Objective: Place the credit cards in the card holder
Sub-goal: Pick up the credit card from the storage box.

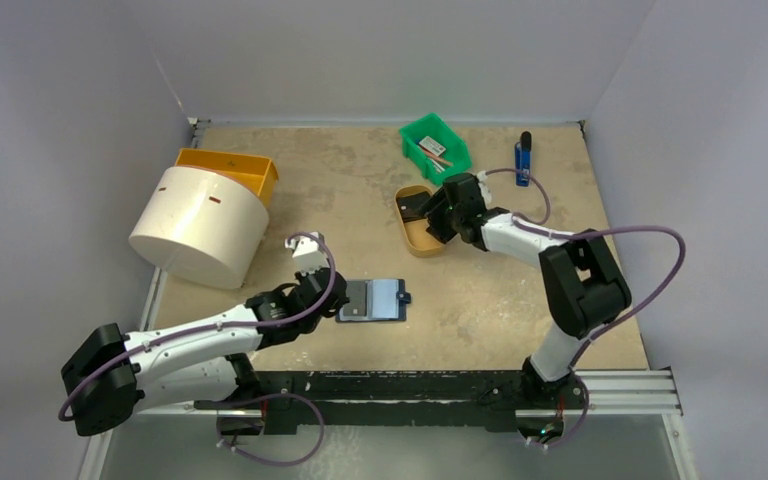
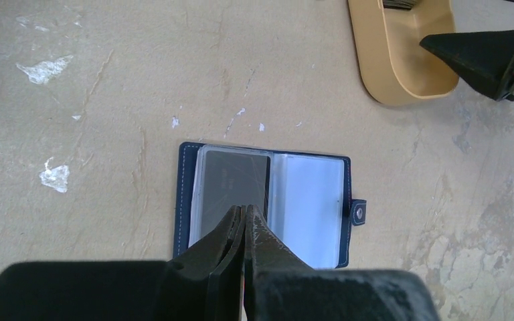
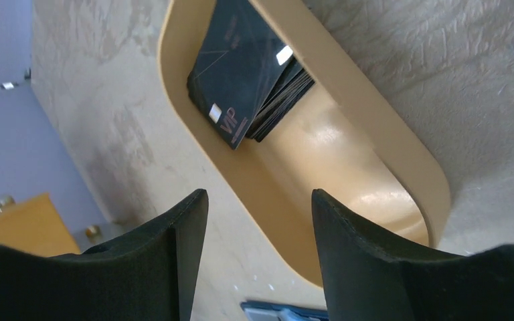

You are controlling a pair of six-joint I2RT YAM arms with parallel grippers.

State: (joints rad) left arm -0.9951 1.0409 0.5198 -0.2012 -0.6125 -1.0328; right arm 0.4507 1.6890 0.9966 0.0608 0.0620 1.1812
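Observation:
The navy card holder (image 1: 375, 298) (image 2: 308, 200) lies open and flat on the table, pale lining up. A dark credit card (image 2: 231, 180) sits in its left clear sleeve. My left gripper (image 1: 332, 305) (image 2: 246, 208) is shut, its tips over the near end of that card. A stack of black credit cards (image 3: 241, 67) leans in the far end of the tan oval tray (image 3: 388, 134) (image 1: 422, 242). My right gripper (image 1: 432, 215) (image 3: 260, 194) hangs open over the tray's middle, with nothing between its fingers.
A green bin (image 1: 435, 145) with small items stands behind the tray. A blue-handled tool (image 1: 524, 160) lies at the back right. A big white cylinder (image 1: 200, 225) and an orange bin (image 1: 230, 170) fill the left side.

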